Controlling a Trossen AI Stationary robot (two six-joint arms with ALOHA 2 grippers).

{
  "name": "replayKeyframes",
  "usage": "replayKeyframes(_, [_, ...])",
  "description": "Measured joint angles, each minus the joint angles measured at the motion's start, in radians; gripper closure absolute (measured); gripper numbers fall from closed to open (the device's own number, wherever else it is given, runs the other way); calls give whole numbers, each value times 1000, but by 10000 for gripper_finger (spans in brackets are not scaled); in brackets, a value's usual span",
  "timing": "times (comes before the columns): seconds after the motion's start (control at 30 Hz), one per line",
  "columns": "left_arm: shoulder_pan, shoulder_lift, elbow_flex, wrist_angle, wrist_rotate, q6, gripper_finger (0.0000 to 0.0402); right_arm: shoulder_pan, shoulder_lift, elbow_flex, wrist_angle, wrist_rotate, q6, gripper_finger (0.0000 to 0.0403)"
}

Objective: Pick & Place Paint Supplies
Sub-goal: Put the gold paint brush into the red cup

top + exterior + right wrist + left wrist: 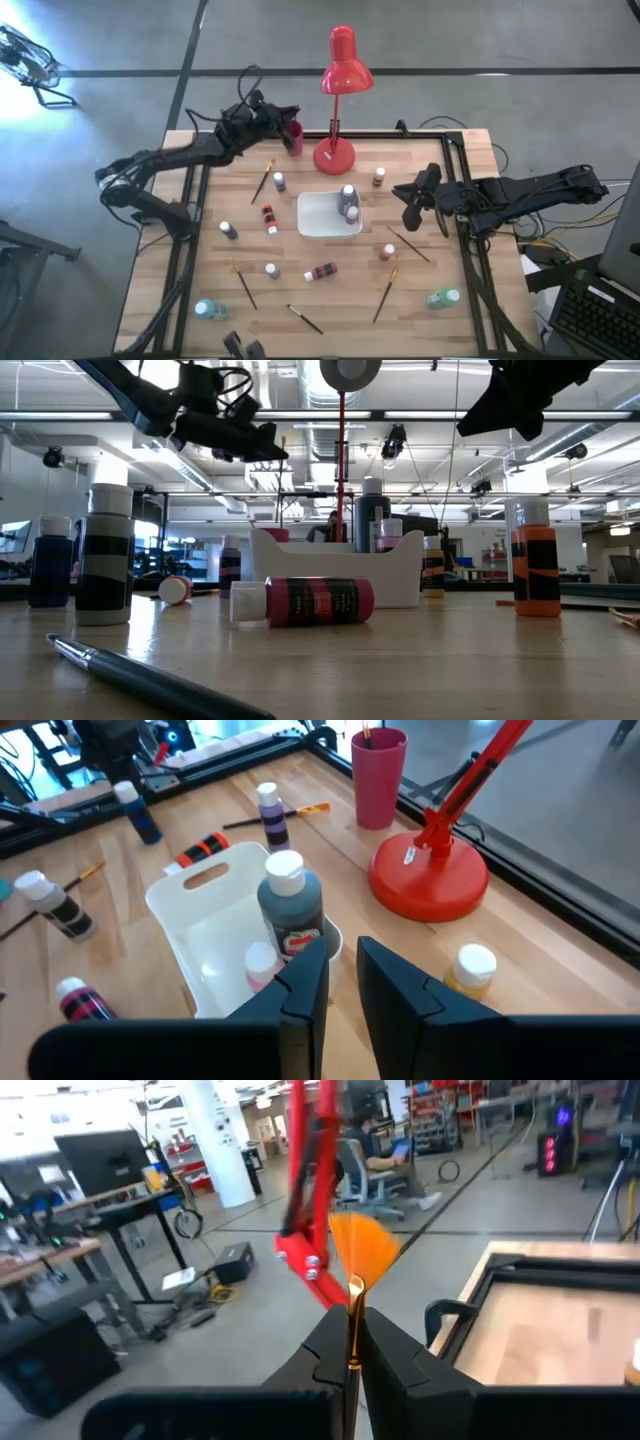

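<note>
My left gripper [283, 122] is at the table's far edge, beside the red cup [293, 135], shut on a thin brush with orange fan bristles [362, 1245]. My right gripper [343, 980] hovers right of the white tray [325, 215], its fingers a narrow gap apart with nothing between them. A dark teal bottle [290, 910] and a pink one [262, 965] stand in the tray. More paint bottles [322, 271] and brushes [385, 295] lie scattered on the wooden table. My left gripper pinches the brush's handle [353, 1330] between its two fingers, just behind the metal ferrule. The fingers point level toward the table's far side, and the bristle end sticks up above them. The brush is lifted clear of the table.
The red desk lamp [335, 150] stands on its round base just right of the cup, behind the tray. Black frame rails [465, 200] run along the table's sides. Bottles stand near the front corners [205, 309] [443, 297], and a dark pen [150, 680] lies at the front edge.
</note>
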Motion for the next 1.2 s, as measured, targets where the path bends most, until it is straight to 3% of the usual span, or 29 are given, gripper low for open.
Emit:
replayKeyframes(0.1, [56,8,0,29,71,-67,388,0,0,0,11,0,-16,343])
replayKeyframes(0.3, [114,76,0,55,92,-111,388,0,0,0,45,0,-46,322])
replayKeyframes(0.67, [120,221,-1,96,120,-151,388,0,1,0,47,0,-47,295])
replayKeyframes(1.2, [123,254,-2,-16,101,-200,388,0,1,-3,45,-1,-47,289])
